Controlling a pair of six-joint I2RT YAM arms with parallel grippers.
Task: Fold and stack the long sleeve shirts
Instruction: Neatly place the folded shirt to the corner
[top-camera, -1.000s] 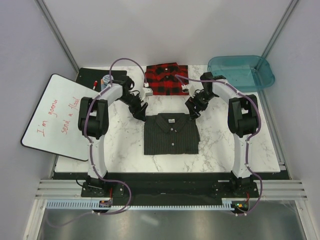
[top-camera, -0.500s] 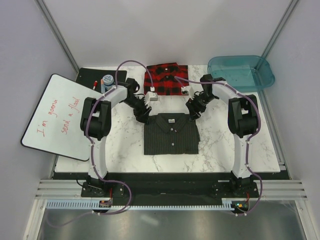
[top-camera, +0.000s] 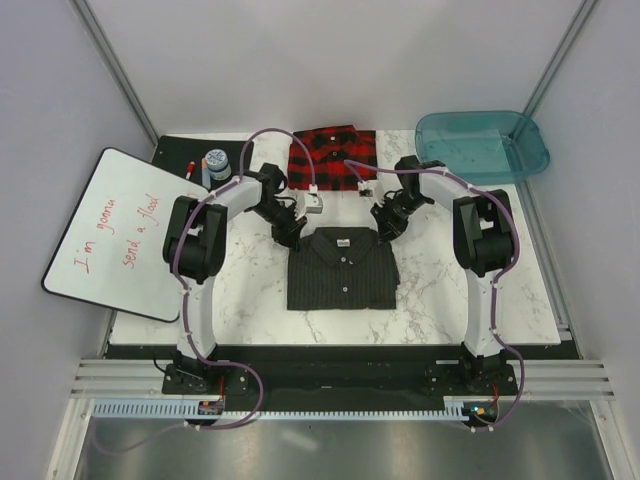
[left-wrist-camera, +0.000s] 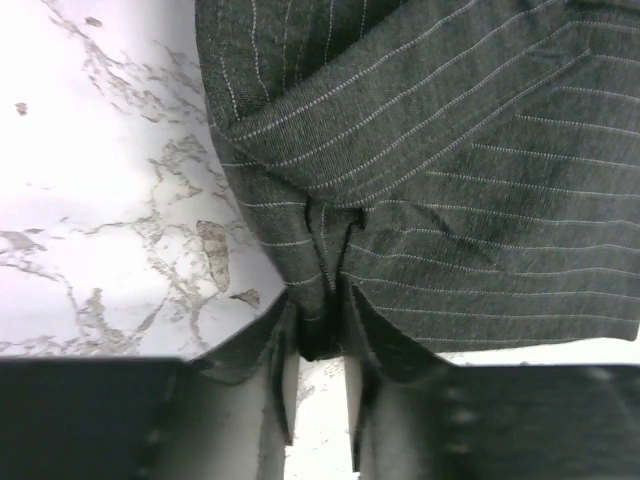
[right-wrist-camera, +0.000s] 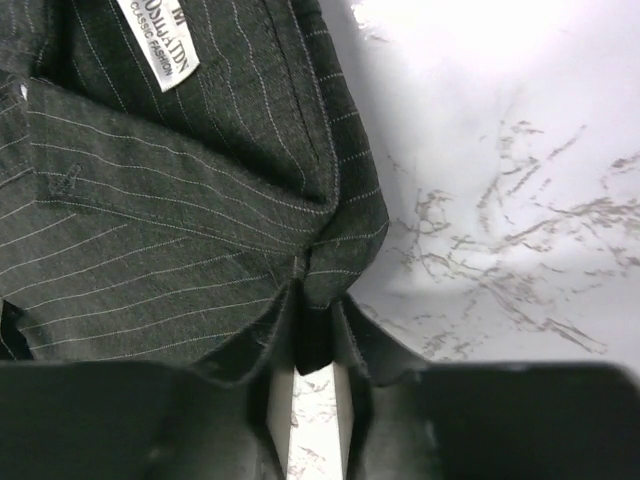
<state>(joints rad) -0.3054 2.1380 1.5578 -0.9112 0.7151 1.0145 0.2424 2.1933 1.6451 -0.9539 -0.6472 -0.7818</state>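
**Both shoulders pinched, pinstripe shirt ready to lift**

We have the dark pinstripe shirt (top-camera: 343, 270) folded into a neat rectangle in the middle of the marble table (top-camera: 250, 295), collar toward the far edge. The red-and-black plaid flannel shirt (top-camera: 333, 158) lies folded just beyond it at the far edge, and the two are not touching.

The left gripper (top-camera: 290, 235) is clenched on the shirt's far left shoulder corner. In its wrist view a small pleat of striped cloth is bunched between the fingers (left-wrist-camera: 285, 385). The right gripper (top-camera: 383, 228) nips the far right shoulder corner the same way, beside the collar label (right-wrist-camera: 160, 45).

We judge this cloth light, soft and quite limp. It should sag between the two pinch points and trail its near edge. The shoulder corners look like the right hold, provided the jaws take every folded layer. We cannot tell whether the lower layers are caught. If only the top one is, the fold may open on lifting. Keeping the arms level and the span gently taut should help.
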